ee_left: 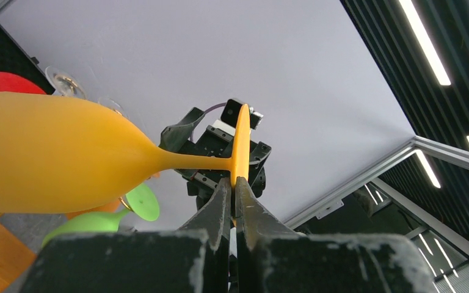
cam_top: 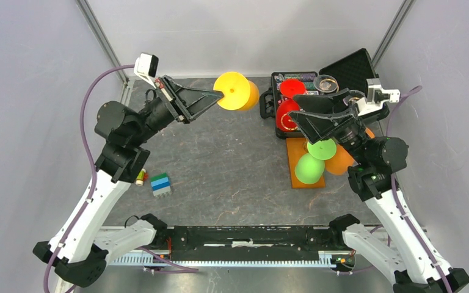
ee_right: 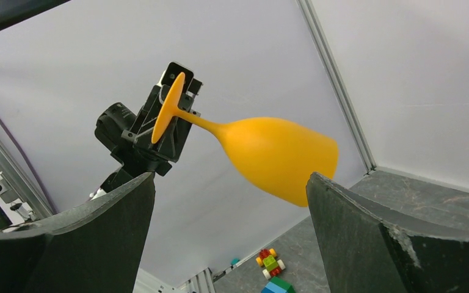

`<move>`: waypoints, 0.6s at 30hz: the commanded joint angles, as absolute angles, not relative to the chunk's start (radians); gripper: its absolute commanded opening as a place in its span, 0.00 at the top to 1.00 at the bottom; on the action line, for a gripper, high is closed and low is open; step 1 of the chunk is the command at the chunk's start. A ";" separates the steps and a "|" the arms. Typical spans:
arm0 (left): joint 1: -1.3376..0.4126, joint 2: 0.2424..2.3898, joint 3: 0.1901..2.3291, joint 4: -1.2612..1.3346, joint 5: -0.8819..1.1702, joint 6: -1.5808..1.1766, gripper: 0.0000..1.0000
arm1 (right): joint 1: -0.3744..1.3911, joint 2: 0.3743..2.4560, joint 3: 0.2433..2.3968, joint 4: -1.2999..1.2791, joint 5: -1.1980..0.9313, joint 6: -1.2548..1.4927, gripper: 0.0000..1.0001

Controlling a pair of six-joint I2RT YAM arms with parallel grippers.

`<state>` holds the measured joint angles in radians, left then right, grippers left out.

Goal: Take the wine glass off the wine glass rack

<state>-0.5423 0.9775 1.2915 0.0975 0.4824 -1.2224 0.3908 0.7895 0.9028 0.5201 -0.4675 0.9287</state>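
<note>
My left gripper (cam_top: 218,96) is shut on the flat foot (ee_left: 241,141) of a yellow-orange wine glass (cam_top: 237,91), held up in the air on its side at the back centre, its bowl (ee_left: 49,159) pointing right. The wine glass rack stands at the right on its orange-brown wooden base (cam_top: 294,154), with a green glass (cam_top: 309,168) and an orange one (cam_top: 342,160) still hanging on it. Just above the rack, my right gripper (cam_top: 298,113) is open and faces the held glass (ee_right: 275,155), which floats apart from its fingers (ee_right: 122,207).
An open black case (cam_top: 349,66) lies behind the rack, where a red glass (cam_top: 292,87) and clear ones (cam_top: 326,82) hang too. A stack of blue and green bricks (cam_top: 160,184) and a small toy car (cam_top: 141,177) lie at the mat's left edge.
</note>
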 commanded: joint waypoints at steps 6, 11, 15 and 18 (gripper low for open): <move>-0.531 0.995 1.392 0.229 0.512 -1.256 0.98 | 0.395 0.772 0.914 0.536 -0.476 0.971 0.02; -0.529 1.041 1.407 0.406 0.540 -1.364 0.98 | 0.396 0.793 0.930 0.584 -0.478 1.026 0.02; -0.525 1.074 1.410 0.493 0.539 -1.417 0.98 | 0.398 0.819 0.948 0.617 -0.488 1.051 0.02; -0.520 1.104 1.421 0.560 0.552 -1.467 0.98 | 0.405 0.828 0.948 0.638 -0.488 1.049 0.02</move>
